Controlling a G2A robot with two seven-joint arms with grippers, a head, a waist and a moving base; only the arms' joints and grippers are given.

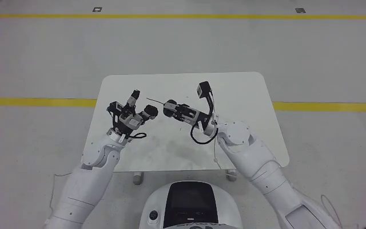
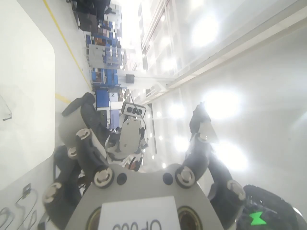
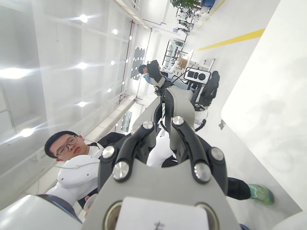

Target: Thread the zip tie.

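Nearest the robot, both arms rise past the near edge of the white table [image 1: 240, 114] and bend inward, so that the two grippers face each other above the middle of the tabletop. The right gripper [image 1: 169, 107] has its fingers pressed narrowly together. Its own wrist view shows the fingers [image 3: 168, 101] closing to a single tip. From that tip the zip tie [image 1: 155, 101] sticks out as a thin dark strand, gripped at one end. It points across toward the other arm, with its free end slanting slightly toward the table's far side. The left gripper [image 1: 144, 103] stands just beside it with its fingers spread wide. In the left wrist view one dark finger [image 2: 81, 106] and its partner are well apart, and the right arm's gripper sits in the space between them. In the top view the free end of the zip tie lies at the mouth of this wide opening, but it cannot be told whether it touches either finger. Beyond the table's far edge the pale floor carries a yellow line [image 1: 46, 102], and a second yellow line [image 1: 171, 16] passes beneath the table.
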